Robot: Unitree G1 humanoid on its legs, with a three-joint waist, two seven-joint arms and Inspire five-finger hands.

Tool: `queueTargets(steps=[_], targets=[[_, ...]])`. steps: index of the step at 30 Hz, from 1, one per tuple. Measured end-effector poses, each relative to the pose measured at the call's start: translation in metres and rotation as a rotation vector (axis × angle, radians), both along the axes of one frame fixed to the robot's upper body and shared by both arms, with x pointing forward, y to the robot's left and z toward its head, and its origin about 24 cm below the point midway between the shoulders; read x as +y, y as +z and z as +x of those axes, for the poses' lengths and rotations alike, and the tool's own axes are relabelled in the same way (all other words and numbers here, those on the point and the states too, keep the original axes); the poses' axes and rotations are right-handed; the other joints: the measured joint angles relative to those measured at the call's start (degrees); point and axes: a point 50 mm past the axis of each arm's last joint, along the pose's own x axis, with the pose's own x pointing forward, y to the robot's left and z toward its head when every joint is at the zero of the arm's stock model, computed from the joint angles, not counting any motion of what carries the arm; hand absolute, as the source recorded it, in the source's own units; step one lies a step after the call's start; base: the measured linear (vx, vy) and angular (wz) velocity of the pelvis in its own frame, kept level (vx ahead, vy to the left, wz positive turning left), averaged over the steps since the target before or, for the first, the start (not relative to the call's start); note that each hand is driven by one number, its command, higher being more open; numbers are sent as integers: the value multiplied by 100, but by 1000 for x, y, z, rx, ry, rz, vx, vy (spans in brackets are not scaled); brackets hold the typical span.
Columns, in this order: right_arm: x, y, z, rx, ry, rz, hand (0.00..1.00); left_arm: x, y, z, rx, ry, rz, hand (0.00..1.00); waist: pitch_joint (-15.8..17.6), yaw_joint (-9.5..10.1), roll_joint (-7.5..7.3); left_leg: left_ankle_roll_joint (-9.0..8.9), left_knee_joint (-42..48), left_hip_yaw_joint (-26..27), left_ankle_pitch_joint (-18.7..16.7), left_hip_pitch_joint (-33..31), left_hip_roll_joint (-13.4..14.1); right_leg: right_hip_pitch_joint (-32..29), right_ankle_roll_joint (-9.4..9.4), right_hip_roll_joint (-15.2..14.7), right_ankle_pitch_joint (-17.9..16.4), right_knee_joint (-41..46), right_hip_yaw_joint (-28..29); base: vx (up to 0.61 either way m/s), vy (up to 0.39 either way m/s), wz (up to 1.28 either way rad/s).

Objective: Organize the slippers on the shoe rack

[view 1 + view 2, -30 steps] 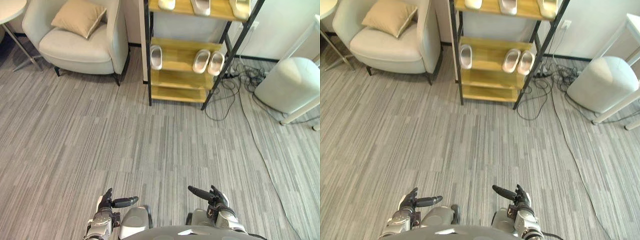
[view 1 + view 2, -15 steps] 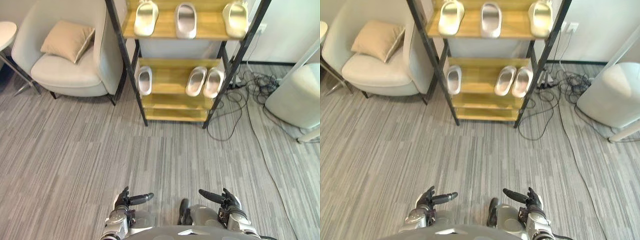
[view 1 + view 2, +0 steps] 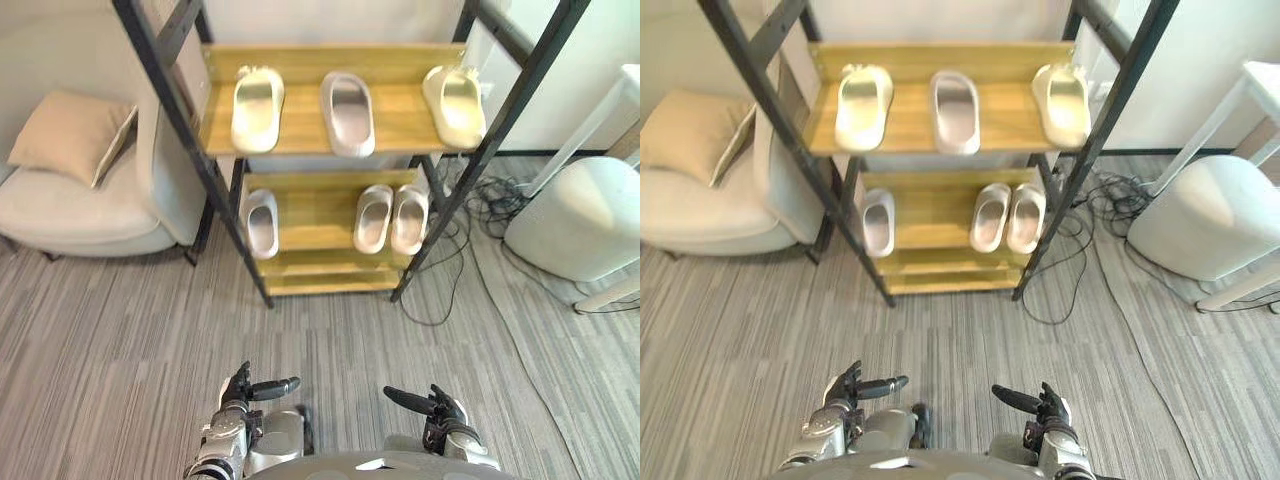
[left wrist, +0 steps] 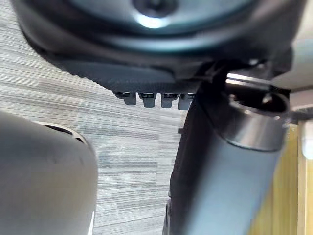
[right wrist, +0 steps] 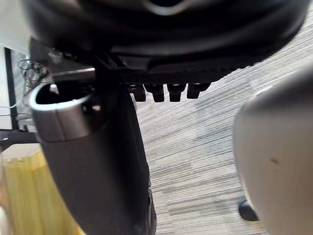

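Note:
A black-framed shoe rack (image 3: 302,122) with wooden shelves stands ahead of me. Its upper shelf holds a cream slipper (image 3: 257,107), a grey slipper (image 3: 348,110) and another cream slipper (image 3: 455,103), spaced apart. On the shelf below lie a single pale slipper (image 3: 261,222) at the left and a pair (image 3: 391,218) side by side at the right. My left hand (image 3: 240,392) and right hand (image 3: 437,408) hang low over the carpet, well short of the rack. Both are open and empty, thumbs pointing inward.
A cream armchair (image 3: 70,210) with a tan cushion (image 3: 65,135) sits left of the rack. A white rounded pouf (image 3: 575,215) and a white table leg (image 3: 598,112) are at the right. Loose cables (image 3: 462,215) lie on the striped carpet beside the rack's right legs.
The camera has come closer to the rack, so it shows larger and the upper shelf with its slippers is in full view. Both hands keep the same open pose.

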Motion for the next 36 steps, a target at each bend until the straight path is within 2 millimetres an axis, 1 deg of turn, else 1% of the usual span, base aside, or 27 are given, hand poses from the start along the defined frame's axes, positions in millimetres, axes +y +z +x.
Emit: queueTargets(steps=[1, 2, 4, 5, 6, 7, 8, 9, 10, 11, 12, 13, 15, 16, 17, 18, 21, 22, 23, 24, 25, 26, 27, 29, 30, 32, 36], targets=[[1, 0, 1, -1, 16, -3, 100, 1, 0, -1, 4, 1, 2, 100, -20, -5, -2, -7, -154, -42, 5, 159, 18, -147, -150, -49, -88, -90, -190, 244, -13, 21], [0, 1, 2, -8, 20, -5, 100, 1, -1, -2, 10, 1, 2, 100, -24, -23, 9, -17, -255, -119, 11, 266, 53, -286, -244, -33, -144, -392, -292, 295, -58, 28], [-2, 2, 4, -16, 20, -11, 100, 0, -2, -5, 21, 5, -1, 100, -21, -98, 53, -57, -379, -274, 16, 365, 127, -493, -267, 75, -150, -1127, -223, 347, -147, 42], [-6, 3, 5, -18, 22, -18, 100, -2, -3, -5, 27, 9, -5, 100, -5, -119, 124, -154, -453, -361, -13, 436, 238, -655, -249, 223, -111, -1690, -12, 285, -181, 43], [-8, 3, 6, -20, 22, -21, 100, -3, -3, -5, 26, 11, -7, 100, 26, -127, 184, -238, -481, -444, -54, 487, 333, -772, -212, 362, 55, -2186, 222, 224, -170, 33], [-9, 3, 6, -21, 22, -22, 100, -3, -3, -6, 28, 13, -8, 100, 22, -134, 192, -308, -506, -487, -76, 512, 377, -820, -206, 425, 243, -2528, 379, 234, -206, 27], [-9, 3, 5, -19, 22, -22, 100, -2, -3, -6, 29, 15, -7, 100, 10, -141, 155, -411, -514, -550, -120, 534, 376, -827, -190, 448, 627, -2931, 505, 361, -351, 41], [-9, 2, 3, -10, 10, -17, 100, -2, -4, -8, 33, 30, -9, 100, -18, -145, 115, -610, -512, -717, -232, 591, 376, -706, -358, 467, 1239, -2944, 467, 354, -362, 45], [-11, 2, 2, -7, 4, -22, 100, -9, -5, -10, 37, 46, -32, 100, -59, -133, 269, -635, -512, -796, -247, 604, 519, -674, -423, 585, 1111, -2872, 372, 330, -379, 47], [-15, 2, 1, -10, -12, -26, 100, -14, -7, -13, 42, 58, -52, 100, -118, -138, 379, -720, -516, -856, -296, 607, 665, -679, -475, 676, 917, -2798, 221, 303, -382, 55], [-18, 3, -1, -6, -30, -31, 100, -17, -8, -16, 46, 87, -67, 100, -140, -149, 499, -776, -311, -1001, -311, 582, 815, -525, -597, 762, 761, -2780, 0, 301, -385, 63], [-19, 2, -2, -2, -40, -31, 100, -17, -8, -16, 42, 102, -71, 100, -112, -149, 496, -793, -61, -1047, -321, 506, 878, -388, -633, 793, 696, -2828, -114, 255, -308, 78], [-19, 1, -8, 6, -48, -28, 100, -16, -6, -12, 19, 129, -79, 100, -80, -121, 487, -887, 1228, -1045, -325, -16, 1063, 43, -715, 854, 558, -3009, -415, 218, -230, 71], [-19, 1, -10, 9, -49, -28, 100, -14, -4, -11, 3, 143, -77, 100, -67, -95, 470, -943, 2057, -891, -315, -347, 1243, 267, -760, 912, 510, -3129, -546, 220, -215, 45], [-19, 0, -10, 10, -49, -28, 100, -14, -4, -10, -2, 144, -77, 100, -66, -81, 476, -943, 2208, -821, -316, -417, 1286, 319, -765, 924, 507, -3163, -578, 216, -146, 33], [-18, 1, -9, 4, -50, -25, 100, -13, -2, -8, -12, 138, -75, 100, -68, -65, 475, -914, 2593, -412, -341, -711, 1381, 586, -782, 962, 496, -3412, -629, 171, -59, 14], [-17, 1, -8, 1, -51, -22, 100, -13, -2, -6, -16, 134, -72, 100, -56, -61, 458, -905, 2141, -260, -439, -865, 1206, 759, -766, 897, 514, -3578, -624, 204, 54, 4], [-16, 1, -8, 1, -52, -19, 100, -12, -1, -4, -20, 122, -67, 100, -24, -54, 406, -907, 1676, -268, -436, -867, 1007, 832, -761, 789, 516, -3622, -605, 196, 152, -3], [-13, 0, -7, 4, -52, -12, 100, -10, 0, -2, -23, 105, -57, 100, 16, -56, 341, -959, 746, -337, -243, -811, 685, 913, -672, 632, 534, -3678, -573, 175, 193, -6], [-15, 0, -8, 8, -51, -15, 100, -11, -1, -3, -19, 96, -58, 100, -5, -58, 381, -838, 213, -422, 367, -771, 551, 938, -585, 611, 558, -3721, -523, 178, 194, -12], [-17, 0, -10, 16, -49, -19, 100, -13, -1, -3, -15, 87, -59, 100, -28, -33, 352, -665, 132, -390, 433, -662, 469, 956, -509, 596, 571, -3789, -439, 202, 194, -4], [-12, -1, -10, 23, -41, -9, 100, -10, -1, -4, -11, 71, -45, 100, -53, -54, 269, -636, -3, -387, 472, -618, 359, 977, -402, 522, 640, -3926, -376, 208, 190, 5], [-6, -2, -9, 22, -30, 5, 100, -6, 0, -2, -18, 67, -36, 100, -58, -57, 132, -630, -41, -370, 473, -618, 236, 1019, -382, 409, 651, -4050, -272, 199, 184, 12], [-2, -2, -8, 19, -26, 13, 100, -4, 0, -1, -17, 66, -32, 100, -71, -39, 57, -605, -84, -351, 482, -547, 140, 1119, -324, 322, 691, -4104, -269, 130, 123, 7], [0, -2, -8, 18, -23, 17, 100, -3, -1, -3, -11, 64, -30, 100, -85, -37, 33, -547, -281, -340, 519, -377, 81, 1189, -324, 279, 691, -4119, -268, 106, 82, 5], [1, -2, -7, 14, -19, 20, 100, -4, -1, -4, -3, 45, -26, 100, -112, -38, 30, -485, -522, -338, 568, -205, 45, 1245, -324, 266, 691, -4129, -263, 49, 23, 1], [5, -2, -5, 10, 54, 11, 100, -6, -2, -5, 13, -19, -9, 100, -146, -77, 12, -491, -1146, -423, 901, 63, -48, 1286, -321, 268, 693, -4198, -294, -12, -27, 7]])
